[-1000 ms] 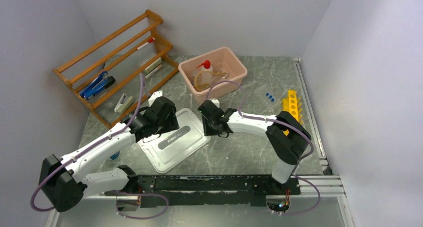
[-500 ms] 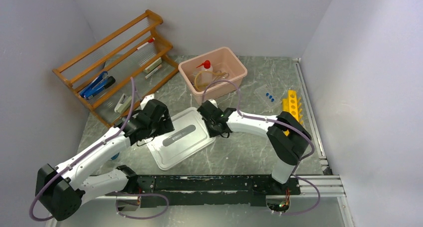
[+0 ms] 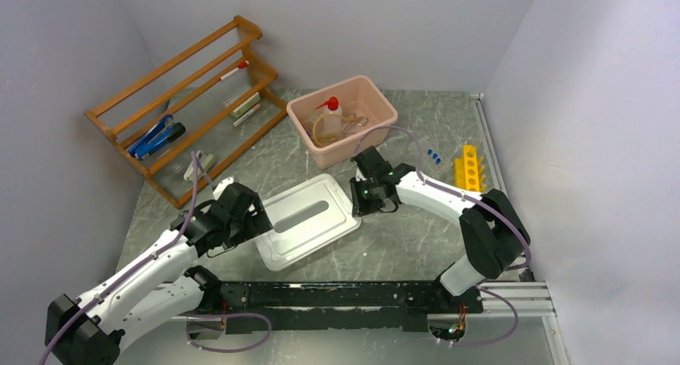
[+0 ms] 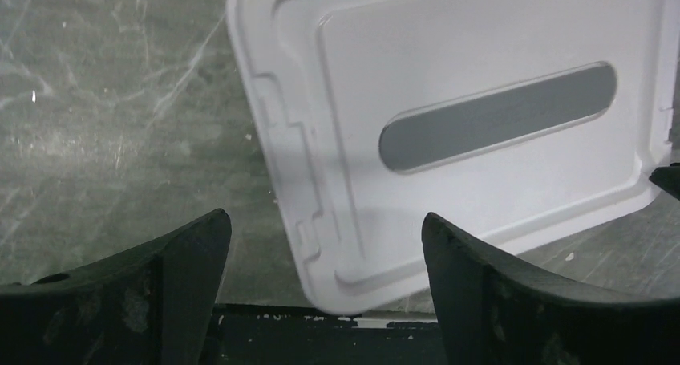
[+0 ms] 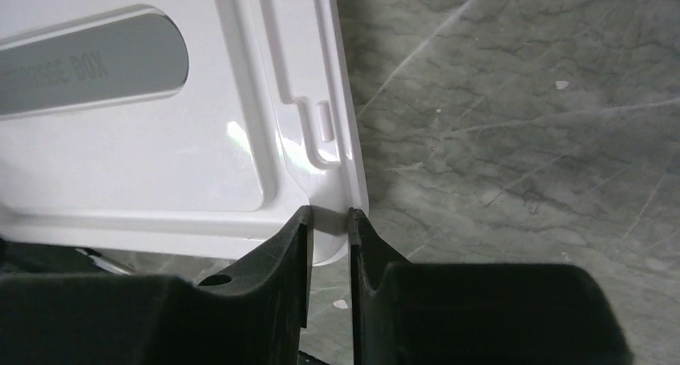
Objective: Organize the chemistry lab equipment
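My right gripper [image 3: 360, 195] is shut on the right corner of the white lid [image 3: 298, 241]; the right wrist view shows my right gripper [image 5: 327, 216] pinching the lid's rim [image 5: 321, 100]. My left gripper [image 3: 258, 221] is open just left of the lid. In the left wrist view my left gripper [image 4: 322, 219] frames the lid's corner [image 4: 353, 245] without clamping it. The red-capped squeeze bottle [image 3: 329, 110] and tan tubing [image 3: 330, 129] lie in the pink tub [image 3: 377, 130]. Blue-capped tubes [image 3: 433, 154] lie beside the yellow tube rack [image 3: 469, 167].
The orange wooden shelf rack [image 3: 210, 48] stands at the back left with a blue item [image 3: 152, 138] and a few small white items on its shelves. A black rail [image 3: 337, 294] runs along the table's near edge. Walls close in the left, back and right.
The lid has turned and shifted right with my right gripper holding its corner. My left gripper has drawn back toward the near left, away from the lid's edge.
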`<action>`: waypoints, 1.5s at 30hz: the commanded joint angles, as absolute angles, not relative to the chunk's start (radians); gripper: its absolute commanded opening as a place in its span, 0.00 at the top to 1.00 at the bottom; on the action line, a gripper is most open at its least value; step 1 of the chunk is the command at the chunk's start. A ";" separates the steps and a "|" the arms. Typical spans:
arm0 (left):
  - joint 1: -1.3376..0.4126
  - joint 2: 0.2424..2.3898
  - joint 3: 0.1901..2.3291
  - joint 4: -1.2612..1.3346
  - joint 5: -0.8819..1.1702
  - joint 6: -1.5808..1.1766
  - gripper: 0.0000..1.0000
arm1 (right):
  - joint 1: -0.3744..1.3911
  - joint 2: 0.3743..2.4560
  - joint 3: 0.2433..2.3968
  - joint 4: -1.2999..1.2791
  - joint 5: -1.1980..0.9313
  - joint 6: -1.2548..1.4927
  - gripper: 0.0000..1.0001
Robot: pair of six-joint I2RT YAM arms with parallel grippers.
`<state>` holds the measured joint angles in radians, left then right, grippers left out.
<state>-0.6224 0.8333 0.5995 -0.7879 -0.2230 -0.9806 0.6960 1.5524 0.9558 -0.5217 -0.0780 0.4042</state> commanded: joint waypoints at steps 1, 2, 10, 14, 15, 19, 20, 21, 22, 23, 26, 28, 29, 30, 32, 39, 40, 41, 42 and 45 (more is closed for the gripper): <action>-0.614 0.792 0.579 -0.845 -0.186 -1.077 0.07 | 0.612 1.545 0.942 -0.509 -0.272 0.401 1.00; -0.614 0.782 0.568 -0.855 -0.182 -1.099 0.06 | 0.597 1.552 0.940 -0.507 -0.297 0.404 1.00; -0.613 0.687 0.385 -0.678 -0.083 -1.218 0.03 | 0.552 1.586 0.954 -0.509 -0.338 0.405 1.00; -0.614 0.708 0.406 -0.704 -0.152 -1.177 0.04 | 0.581 1.547 0.972 -0.539 -0.163 0.393 0.98; -0.614 0.722 0.424 -0.711 -0.168 -1.154 0.05 | 0.598 1.532 0.969 -0.539 -0.132 0.406 0.87; -0.613 0.796 0.498 -0.718 -0.199 -1.074 0.11 | 0.683 1.479 0.937 -0.568 0.050 0.569 0.57; -0.614 0.819 0.521 -0.720 -0.205 -1.054 0.11 | 0.709 1.463 0.920 -0.574 0.095 0.648 0.54; -0.614 0.834 0.543 -0.719 -0.210 -1.032 0.11 | 0.732 1.447 0.899 -0.573 0.133 0.731 0.54; -0.614 0.846 0.561 -0.719 -0.215 -1.013 0.11 | 0.756 1.431 0.880 -0.570 0.160 0.810 0.53; -0.614 0.856 0.581 -0.720 -0.217 -0.993 0.12 | 0.781 1.419 0.865 -0.576 0.199 0.930 0.53; -0.613 0.868 0.623 -0.717 -0.221 -0.939 0.13 | 0.824 1.406 0.843 -0.594 0.265 1.145 0.53; -0.614 0.869 0.643 -0.701 -0.212 -0.896 0.13 | 0.827 1.426 0.847 -0.610 0.283 1.238 0.54; -0.614 0.869 0.650 -0.686 -0.201 -0.869 0.14 | 0.826 1.438 0.851 -0.611 0.288 1.270 0.55; -0.614 0.869 0.657 -0.672 -0.189 -0.844 0.14 | 0.827 1.453 0.855 -0.600 0.285 1.293 0.55; -0.613 0.871 0.669 -0.639 -0.159 -0.788 0.16 | 0.828 1.492 0.871 -0.600 0.278 1.349 0.55; -0.615 0.895 0.710 -0.549 -0.089 -0.607 0.20 | 0.840 1.558 0.868 -0.616 0.239 1.528 0.59; -0.615 0.895 0.711 -0.537 -0.086 -0.590 0.21 | 0.842 1.562 0.860 -0.616 0.237 1.548 0.62; -0.615 0.895 0.711 -0.515 -0.080 -0.572 0.22 | 0.842 1.570 0.852 -0.615 0.232 1.565 0.63; -0.615 0.893 0.709 -0.498 -0.076 -0.558 0.22 | 0.842 1.579 0.848 -0.617 0.231 1.582 0.64; -0.616 0.877 0.685 -0.433 -0.055 -0.498 0.24 | 0.842 1.621 0.851 -0.617 0.222 1.611 0.72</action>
